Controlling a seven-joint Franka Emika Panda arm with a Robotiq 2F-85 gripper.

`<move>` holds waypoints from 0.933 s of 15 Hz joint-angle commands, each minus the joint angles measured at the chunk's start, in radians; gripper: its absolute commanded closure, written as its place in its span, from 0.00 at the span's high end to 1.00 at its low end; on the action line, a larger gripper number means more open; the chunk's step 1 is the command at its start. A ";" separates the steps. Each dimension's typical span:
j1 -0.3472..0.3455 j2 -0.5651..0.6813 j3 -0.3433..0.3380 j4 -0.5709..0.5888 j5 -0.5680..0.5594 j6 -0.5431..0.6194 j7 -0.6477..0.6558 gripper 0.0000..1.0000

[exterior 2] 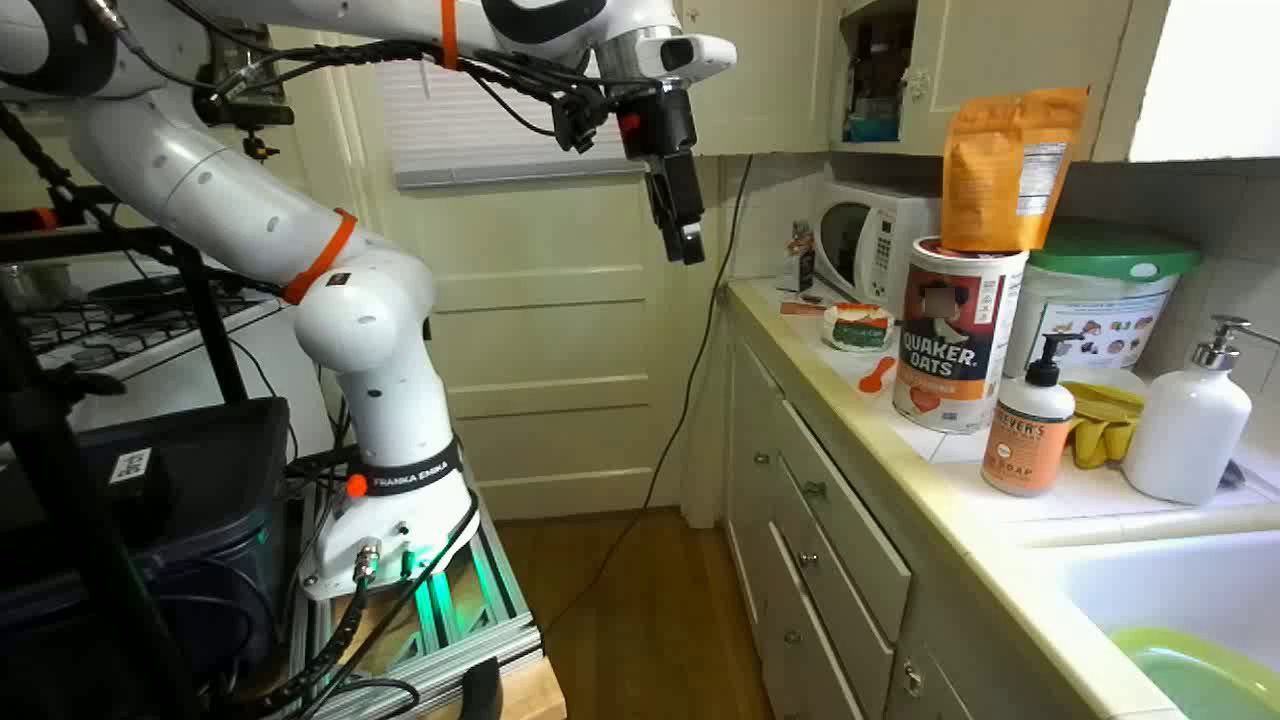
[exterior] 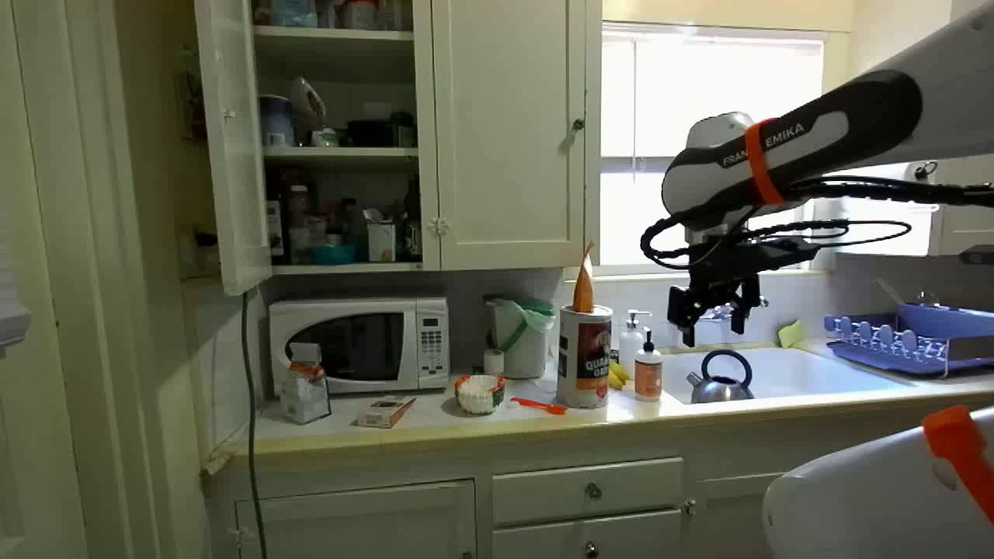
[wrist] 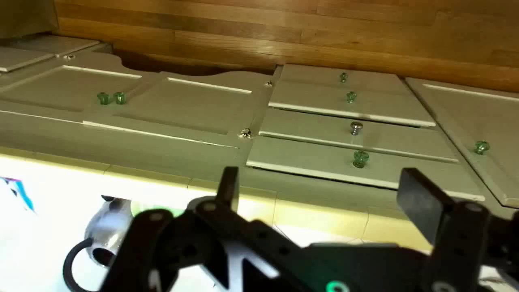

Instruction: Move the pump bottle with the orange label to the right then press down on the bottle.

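The pump bottle with the orange label (exterior: 648, 379) stands upright on the counter in both exterior views. It has a black pump head, and it shows large in an exterior view (exterior 2: 1024, 445), near the sink's edge. My gripper (exterior: 713, 332) is open, with nothing between its fingers. It points down, above and apart from the bottle, and also shows high over the floor side of the counter in an exterior view (exterior 2: 685, 245). In the wrist view the open fingers (wrist: 318, 178) show against drawer fronts and the counter edge; the bottle is out of view there.
A Quaker Oats canister (exterior 2: 955, 340) with an orange pouch (exterior 2: 1010, 170) on top stands beside the bottle. A white pump bottle (exterior 2: 1187, 435) and yellow gloves (exterior 2: 1102, 425) are close behind. The sink (exterior: 808, 373) and a kettle (exterior: 722, 387) lie on its other side.
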 commanded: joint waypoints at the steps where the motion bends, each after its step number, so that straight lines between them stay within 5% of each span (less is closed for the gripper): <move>1: 0.013 0.000 -0.009 0.004 -0.008 -0.006 0.007 1.00; 7: 0.032 0.023 -0.018 0.031 0.033 0.047 0.033 1.00; 14: 0.093 0.195 -0.012 0.239 0.186 0.140 0.111 1.00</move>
